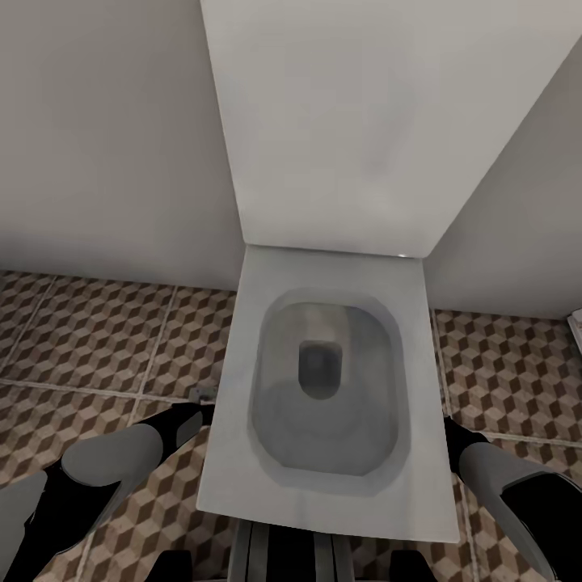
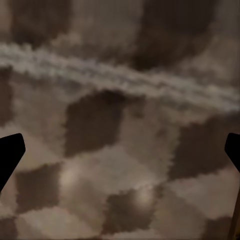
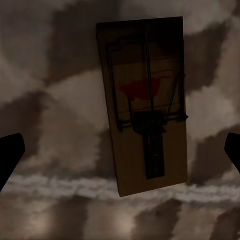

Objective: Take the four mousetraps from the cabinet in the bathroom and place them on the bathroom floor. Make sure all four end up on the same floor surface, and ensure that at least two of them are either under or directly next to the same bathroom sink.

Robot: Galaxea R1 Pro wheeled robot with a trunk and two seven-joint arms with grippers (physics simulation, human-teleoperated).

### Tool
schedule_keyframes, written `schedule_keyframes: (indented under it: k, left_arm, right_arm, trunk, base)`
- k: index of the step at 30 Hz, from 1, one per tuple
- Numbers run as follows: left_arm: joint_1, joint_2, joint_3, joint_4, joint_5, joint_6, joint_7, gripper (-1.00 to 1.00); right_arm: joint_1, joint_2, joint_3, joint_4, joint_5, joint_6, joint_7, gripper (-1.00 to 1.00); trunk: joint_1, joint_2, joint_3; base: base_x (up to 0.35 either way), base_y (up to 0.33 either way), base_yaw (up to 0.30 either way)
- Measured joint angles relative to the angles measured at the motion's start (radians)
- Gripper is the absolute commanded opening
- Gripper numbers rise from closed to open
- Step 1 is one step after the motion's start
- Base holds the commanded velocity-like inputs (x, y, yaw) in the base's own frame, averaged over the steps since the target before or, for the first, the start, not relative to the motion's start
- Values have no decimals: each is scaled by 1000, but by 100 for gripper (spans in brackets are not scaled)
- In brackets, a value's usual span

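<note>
Item: one mousetrap [image 3: 146, 106], flat on the bathroom floor [image 1: 97, 339], below your right pincer [image 3: 120, 150], fingers apart, empty. Left pincer [image 2: 120, 150]: apart, empty. Toilet [image 1: 323, 388] ahead. Sink placement unconfirmed; remaining traps unaccounted for.

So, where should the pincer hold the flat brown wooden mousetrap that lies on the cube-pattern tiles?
Probably across the two long edges of the flat brown wooden mousetrap, coming straight down from above. It lies flat on the cube-pattern floor tiles, wire parts facing up, so only the thin board sides are free. The right pincer looks open around it.
</note>
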State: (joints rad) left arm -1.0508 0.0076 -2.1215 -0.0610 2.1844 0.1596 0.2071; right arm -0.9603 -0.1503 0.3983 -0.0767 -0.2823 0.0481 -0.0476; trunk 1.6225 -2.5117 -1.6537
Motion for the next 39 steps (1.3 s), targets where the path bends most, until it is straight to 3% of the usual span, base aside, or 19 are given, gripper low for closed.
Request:
schedule_keyframes:
  k: [26,39]
  left_arm:
    - [0,0,0,0,0,-12,0,100]
    - [0,0,0,0,0,-12,0,100]
  right_arm:
    - [0,0,-1,0,0,0,0,100]
    - [0,0,0,-1,0,0,0,100]
  trunk:
    - [0,0,0]
    - [0,0,2]
  base:
    - [0,0,-1]
    - [0,0,-102]
